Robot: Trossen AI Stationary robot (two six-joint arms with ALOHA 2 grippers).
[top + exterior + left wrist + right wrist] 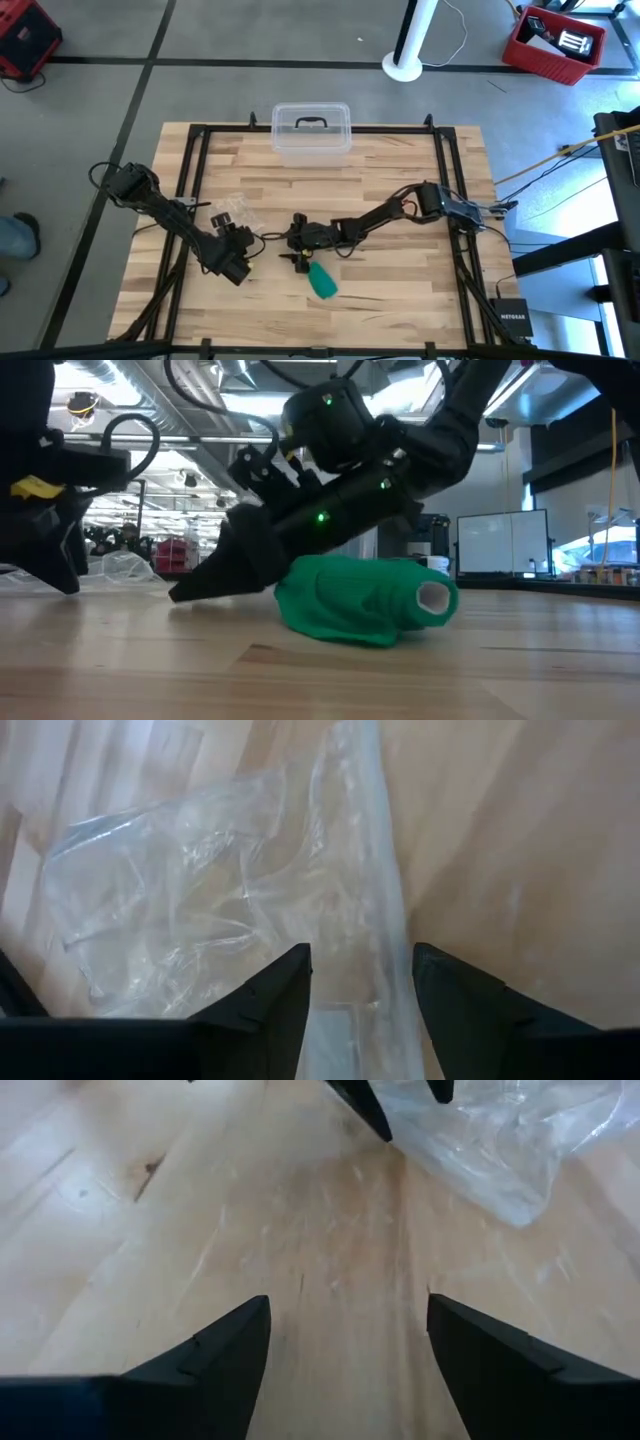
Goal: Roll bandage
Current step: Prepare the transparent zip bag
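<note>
The teal-green bandage [322, 281] is a loose roll lying on its side on the table, near the front middle. In the low view [350, 605] its hollow end faces right. My right gripper [296, 257] is open and empty just beyond the roll, fingers slanting down to the wood [348, 1305]. My left gripper [238, 246] is open. Its fingers stand on either side of a strip of the crinkled clear wrapper [180, 890], which lies flat on the table [232, 212]. My right gripper stands close against the roll's far side [330, 565]. I cannot tell whether it touches the roll, and nothing lies between its fingers. My left gripper has the wrapper's strip [375, 920] between its open fingers. I cannot tell whether they touch it.
A clear lidded box with a dark handle [311, 130] stands at the table's far edge, in the middle. Black frame rails [190, 180] run along the left and right sides. Bare wood lies right of the roll.
</note>
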